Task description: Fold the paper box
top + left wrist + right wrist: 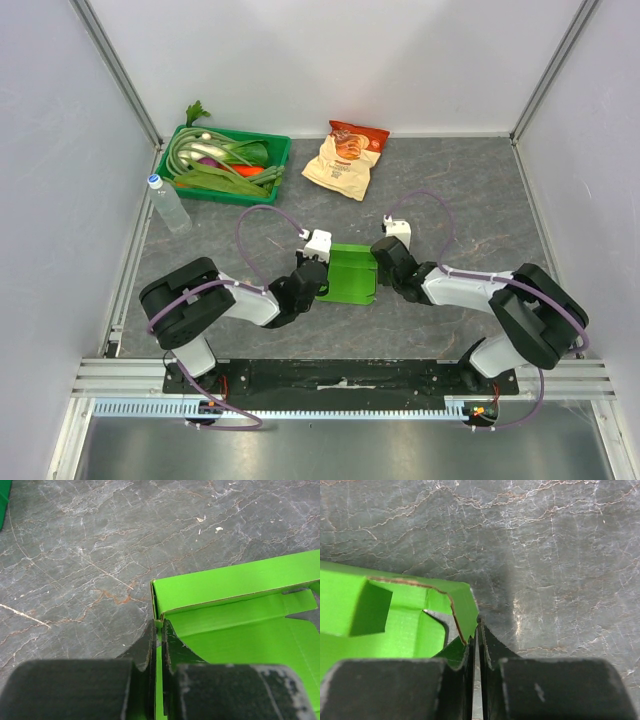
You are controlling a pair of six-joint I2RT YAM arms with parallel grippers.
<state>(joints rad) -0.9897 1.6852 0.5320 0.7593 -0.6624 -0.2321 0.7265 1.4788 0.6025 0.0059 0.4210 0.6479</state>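
Left pincer (pixel 159 629) is nipped shut on the paper box's (pixel 352 274) left wall, mid-table (pixel 450 200); right pincer (pixel 478 628) looks clamped on its right wall; I'd grip firmly — press inward evenly — so creases fold square.

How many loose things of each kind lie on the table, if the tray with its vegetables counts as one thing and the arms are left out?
paper box: 1
tray of vegetables: 1
snack bag: 1
water bottle: 1
Total: 4
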